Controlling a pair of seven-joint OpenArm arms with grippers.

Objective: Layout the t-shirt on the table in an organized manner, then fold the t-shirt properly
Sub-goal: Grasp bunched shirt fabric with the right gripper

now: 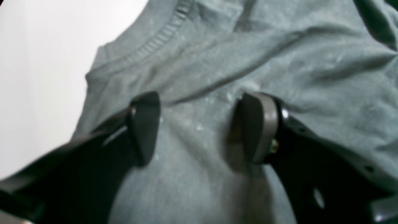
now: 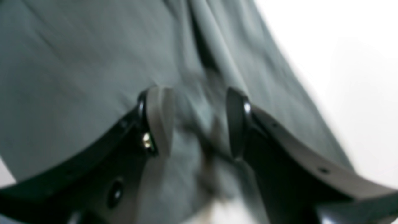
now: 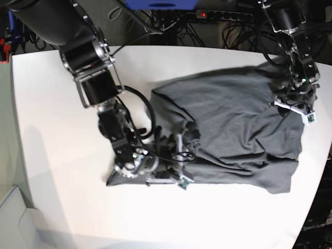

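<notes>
Still bunched, the t-shirt may slip, since both the left gripper and the right gripper stand half-open, pinching nothing.

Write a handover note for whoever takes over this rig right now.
Left tool: jaws parted over the t-shirt just below the collar; it has no grip.
Right tool: jaws parted astride a bunched ridge of cloth near the shirt's edge; blurred, no grip.
The shirt lies crumpled and wrinkled on the table, one part pulled toward the right arm.
Done: both tools over the shirt.
Left: spread it flat, then fold.
</notes>
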